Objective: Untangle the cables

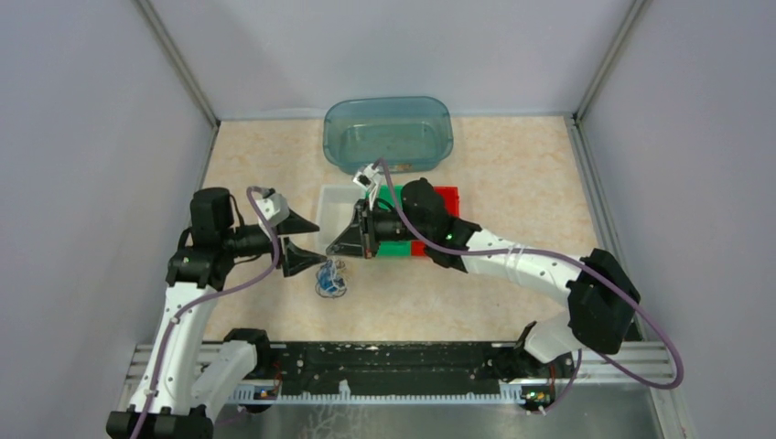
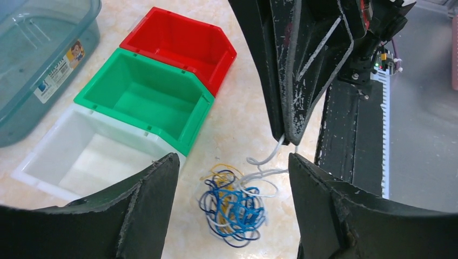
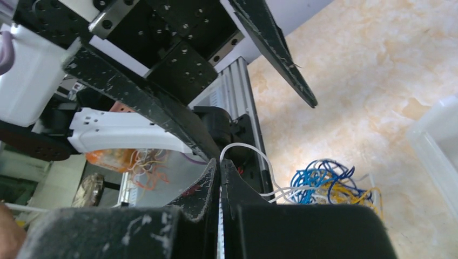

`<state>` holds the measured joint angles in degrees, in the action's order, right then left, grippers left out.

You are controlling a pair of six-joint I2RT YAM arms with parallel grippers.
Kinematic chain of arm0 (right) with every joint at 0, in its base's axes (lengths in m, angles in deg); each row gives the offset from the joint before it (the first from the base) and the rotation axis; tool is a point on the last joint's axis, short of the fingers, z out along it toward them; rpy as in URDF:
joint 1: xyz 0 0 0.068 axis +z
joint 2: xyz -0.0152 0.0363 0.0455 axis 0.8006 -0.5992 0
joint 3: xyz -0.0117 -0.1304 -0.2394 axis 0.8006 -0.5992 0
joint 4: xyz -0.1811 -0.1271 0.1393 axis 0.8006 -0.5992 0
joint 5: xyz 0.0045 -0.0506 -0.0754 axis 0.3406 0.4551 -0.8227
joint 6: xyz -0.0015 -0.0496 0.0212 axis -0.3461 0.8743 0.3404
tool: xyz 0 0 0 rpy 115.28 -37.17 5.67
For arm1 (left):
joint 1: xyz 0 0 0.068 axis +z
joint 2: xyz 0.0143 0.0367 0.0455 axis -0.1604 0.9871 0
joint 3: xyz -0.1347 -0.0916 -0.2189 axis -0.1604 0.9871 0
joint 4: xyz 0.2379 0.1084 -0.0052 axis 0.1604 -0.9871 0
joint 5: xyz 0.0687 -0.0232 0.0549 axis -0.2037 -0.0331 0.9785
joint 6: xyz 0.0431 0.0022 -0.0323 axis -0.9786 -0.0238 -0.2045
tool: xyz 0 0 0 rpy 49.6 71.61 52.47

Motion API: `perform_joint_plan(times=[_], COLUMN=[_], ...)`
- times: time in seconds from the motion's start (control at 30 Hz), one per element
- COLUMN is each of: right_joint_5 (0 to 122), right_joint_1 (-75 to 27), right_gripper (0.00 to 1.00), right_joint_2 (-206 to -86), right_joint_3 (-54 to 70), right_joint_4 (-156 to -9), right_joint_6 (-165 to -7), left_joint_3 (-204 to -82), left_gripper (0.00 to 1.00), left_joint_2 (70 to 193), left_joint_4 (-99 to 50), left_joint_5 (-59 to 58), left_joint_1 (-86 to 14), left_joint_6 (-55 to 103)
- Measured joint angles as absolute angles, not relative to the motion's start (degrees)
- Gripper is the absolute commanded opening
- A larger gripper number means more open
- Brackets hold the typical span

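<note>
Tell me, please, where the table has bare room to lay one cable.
Bare table lies far left, between the wall and the teal tub, and far right, beyond the red bin. Crowded: the centre, where the open left gripper and the right gripper, shut on a white cable, meet over the cables beside the white bin.

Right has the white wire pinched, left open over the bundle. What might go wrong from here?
The white wire runs into the tangle; pulling with the right gripper may tighten or drag the whole knot. The open jaws of the left gripper point at many strands and may pinch several together.
</note>
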<state>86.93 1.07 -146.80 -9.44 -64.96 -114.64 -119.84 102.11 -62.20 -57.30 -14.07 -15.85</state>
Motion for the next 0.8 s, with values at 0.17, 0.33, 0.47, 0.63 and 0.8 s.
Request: perform_joint_plan(times=[0.17, 0.33, 0.47, 0.63, 0.8], right_joint_5=[88.7, 89.8, 90.2, 90.4, 90.0], right_joint_1=[1.8, 1.9, 2.3, 2.3, 2.4], right_gripper=[0.0, 0.0, 0.0, 0.0, 0.44], right_joint_2=[-147.0, -147.4, -147.7, -148.5, -148.5], right_joint_3=[-9.4, -9.4, -9.4, -9.4, -9.4], right_joint_4=[-63.0, -60.7, -58.9, -57.2, -56.9], right_joint_6=[-116.3, -118.3, -119.5, -120.8, -121.5], left_joint_3=[-119.7, -118.8, -118.5, -118.5, -118.6], left_gripper=[0.65, 0.55, 0.39, 0.13, 0.0], left_joint_2=[102.1, 102.1, 102.1, 102.1, 102.1], left_joint_4=[-61.3, -61.2, -61.2, -61.3, -61.3], left_joint_5=[-59.0, -62.0, -64.4, -66.5, -66.3], left_joint_1=[-14.1, -14.4, -14.4, -14.7, -14.7], left_joint_6=[-15.7, -15.7, -15.7, -15.5, -15.5])
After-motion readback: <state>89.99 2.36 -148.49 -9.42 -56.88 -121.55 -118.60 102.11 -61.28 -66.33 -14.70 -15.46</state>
